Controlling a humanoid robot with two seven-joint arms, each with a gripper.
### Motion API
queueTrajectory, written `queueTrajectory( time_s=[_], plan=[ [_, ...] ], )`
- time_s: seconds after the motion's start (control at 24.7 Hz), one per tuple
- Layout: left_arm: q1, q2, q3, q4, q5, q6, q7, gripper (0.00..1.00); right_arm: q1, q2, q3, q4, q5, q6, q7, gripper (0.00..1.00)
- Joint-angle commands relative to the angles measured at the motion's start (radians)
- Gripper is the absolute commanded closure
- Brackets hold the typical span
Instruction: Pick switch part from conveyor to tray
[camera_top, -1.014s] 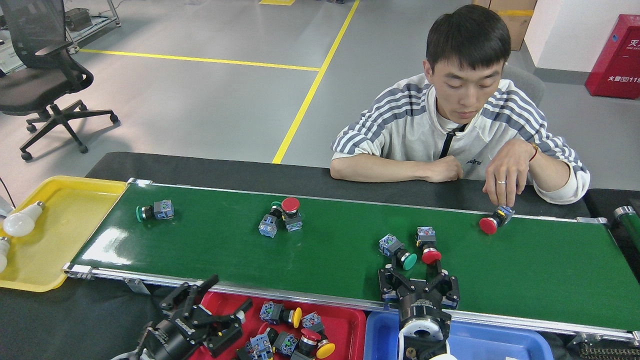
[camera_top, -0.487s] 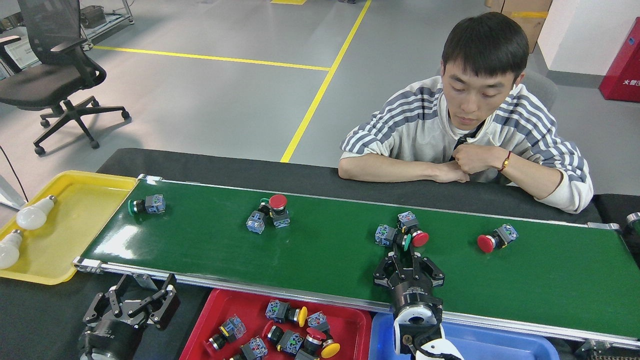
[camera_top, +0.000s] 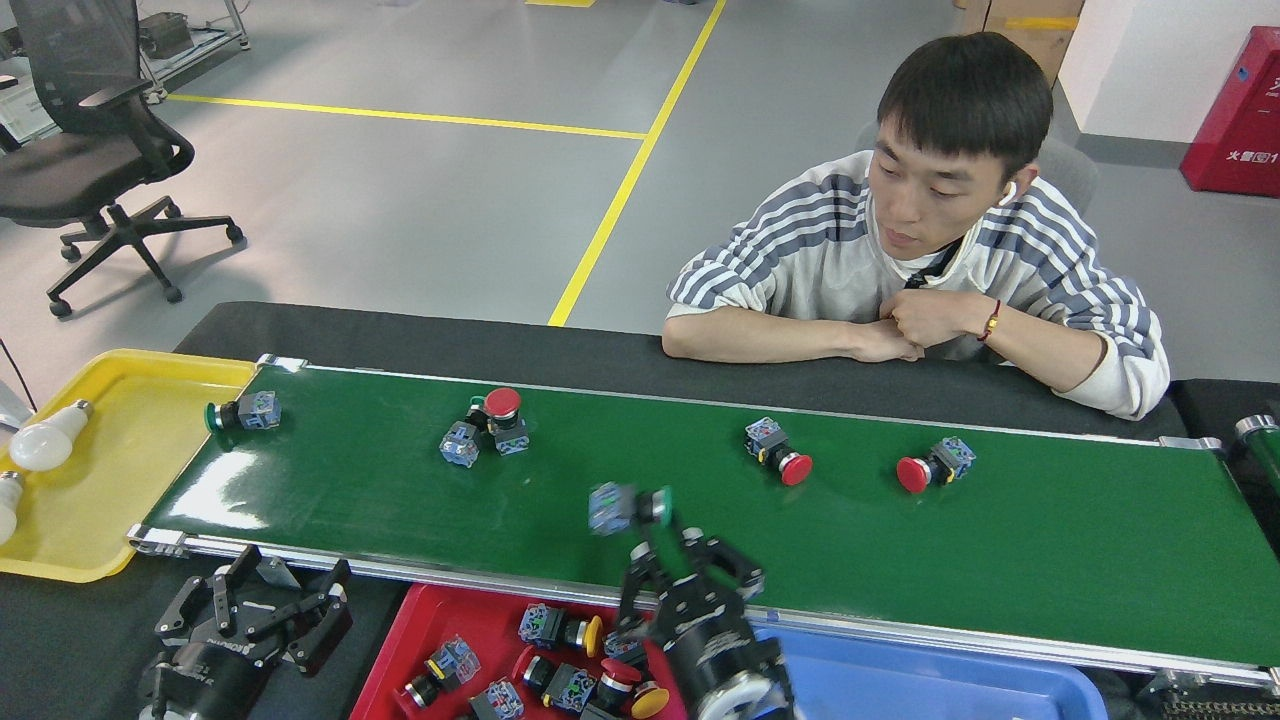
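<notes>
While the right gripper (camera_top: 668, 535) is seen above the near rail of the conveyor (camera_top: 1000, 540), its dark fingers are blurred, and whether it has hold of anything cannot be told. A switch part with a green cap (camera_top: 628, 506) is seen just beyond the fingertips, also blurred, over the green belt; whether it is touched by the fingers cannot be made out. Below that gripper, a red tray (camera_top: 400, 640) is set against the near rail, and several switch parts with yellow and red caps are lying in it. Beside the red tray, to the right, a blue tray (camera_top: 950, 685) is seen, partly cut off by the lower edge. The left gripper (camera_top: 255, 610) is held low at the near left, off the belt and over the black table top (camera_top: 90, 640), with its fingers spread apart and nothing between them. Farther out on the belt, a switch part with a red cap (camera_top: 777, 451) is lying near the middle, and another red-capped one (camera_top: 935, 464) is lying to its right. A pair of parts (camera_top: 485, 426), one topped in red, is lying touching toward the left, and a green-capped part (camera_top: 243, 412) is lying near the belt's left end. A yellow tray (camera_top: 130, 470) is placed beyond that end, with light bulbs (camera_top: 45, 438) in it. A person (camera_top: 920, 270) is seated behind the belt, with arms folded on the table.
</notes>
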Motion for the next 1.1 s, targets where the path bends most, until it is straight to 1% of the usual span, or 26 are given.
queueTrajectory(
  time_s=[0.0, 0.12, 0.2, 0.32, 0.41, 0.49, 0.53, 0.57, 0.65, 0.69, 0.73, 0.81, 0.85, 0.89, 0.93, 1.05],
  plan=[
    [-0.087, 0.033, -0.041, 0.071, 0.0, -0.003, 0.013, 0.0, -0.005, 0.0, 0.016, -0.017, 0.006, -0.07, -0.008, 0.01],
    [-0.229, 0.047, -0.116, 0.232, 0.004, -0.003, 0.014, 0.0, -0.007, 0.001, 0.014, -0.017, 0.006, -0.093, -0.004, 0.01],
    [-0.283, 0.047, -0.13, 0.299, 0.006, -0.003, 0.014, 0.0, -0.008, 0.0, 0.012, -0.017, 0.006, -0.094, -0.004, 0.01],
    [-0.324, 0.042, -0.132, 0.374, 0.006, -0.003, 0.016, 0.0, -0.007, 0.001, 0.003, -0.037, 0.001, -0.079, -0.007, 0.01],
    [-0.332, 0.045, -0.132, 0.397, 0.006, 0.0, 0.016, 0.0, -0.001, -0.002, -0.073, -0.083, 0.001, -0.029, -0.01, 0.01],
    [-0.343, 0.047, -0.127, 0.426, 0.006, 0.008, 0.016, 0.0, 0.047, -0.002, -0.198, -0.121, 0.0, 0.034, -0.021, 0.01],
    [-0.352, 0.049, -0.127, 0.443, 0.006, 0.011, 0.027, 0.0, 0.076, -0.002, -0.261, -0.133, 0.0, 0.053, -0.045, 0.01],
    [-0.357, 0.049, -0.127, 0.457, 0.006, 0.012, 0.045, 0.0, 0.093, -0.003, -0.314, -0.141, 0.0, 0.06, -0.07, 0.01],
    [-0.367, 0.061, -0.127, 0.5, 0.004, 0.02, 0.091, 0.0, 0.145, -0.022, -0.48, -0.139, -0.01, 0.045, -0.119, 0.01],
    [-0.378, 0.07, -0.129, 0.529, 0.004, 0.032, 0.105, 0.0, 0.168, -0.042, -0.555, -0.136, -0.033, 0.022, -0.12, 0.01],
    [-0.392, 0.079, -0.13, 0.558, 0.004, 0.052, 0.117, 0.0, 0.184, -0.071, -0.623, -0.135, -0.08, -0.029, -0.122, 0.01],
    [-0.421, 0.093, -0.13, 0.615, 0.004, 0.078, 0.139, 0.0, 0.202, -0.14, -0.731, -0.123, -0.197, -0.148, -0.127, 0.01],
    [-0.432, 0.105, -0.13, 0.646, 0.004, 0.089, 0.151, 0.0, 0.211, -0.166, -0.77, -0.112, -0.237, -0.193, -0.127, 0.01],
    [-0.438, 0.121, -0.13, 0.678, 0.004, 0.103, 0.166, 0.0, 0.216, -0.186, -0.793, -0.098, -0.261, -0.229, -0.127, 0.01],
    [-0.438, 0.131, -0.13, 0.696, 0.006, 0.115, 0.182, 0.0, 0.217, -0.194, -0.802, -0.089, -0.269, -0.249, -0.128, 0.01],
    [-0.429, 0.159, -0.124, 0.732, 0.02, 0.124, 0.203, 0.03, 0.219, -0.204, -0.814, -0.07, -0.273, -0.299, -0.128, 0.0]
  ],
)
